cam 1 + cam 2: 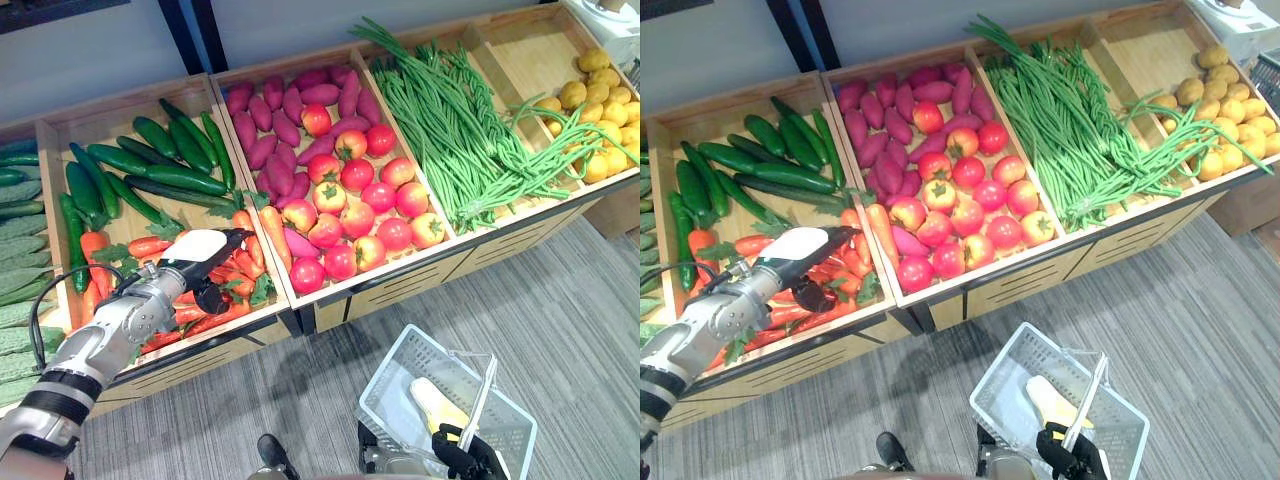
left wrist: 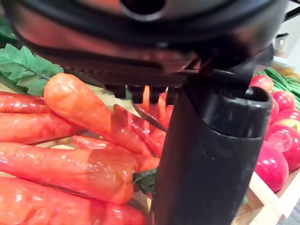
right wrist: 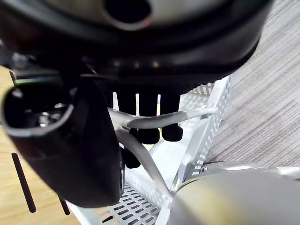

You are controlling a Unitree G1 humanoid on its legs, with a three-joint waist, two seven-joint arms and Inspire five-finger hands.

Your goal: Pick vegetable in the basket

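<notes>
right hand [image 1: 1065,458] is curled round the handle [image 3: 199,113] of the white basket [image 1: 392,375], where a pale yellow vegetable [image 1: 435,402] lies. beyond the basket to its left, the left hand [image 1: 200,250] hangs over the carrots [image 2: 70,168]; i cannot tell if it grips one. farther beyond the basket are tomatoes [image 1: 360,175] and green beans [image 1: 440,120].

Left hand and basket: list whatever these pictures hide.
Whether left hand touches a carrot: eye views, its own bulk covers the contact; left wrist view, the hand blocks it.
Pale item in basket: lower end behind right hand, kind unclear.
Basket's near end: cut off by eye views' bottom edge.
</notes>
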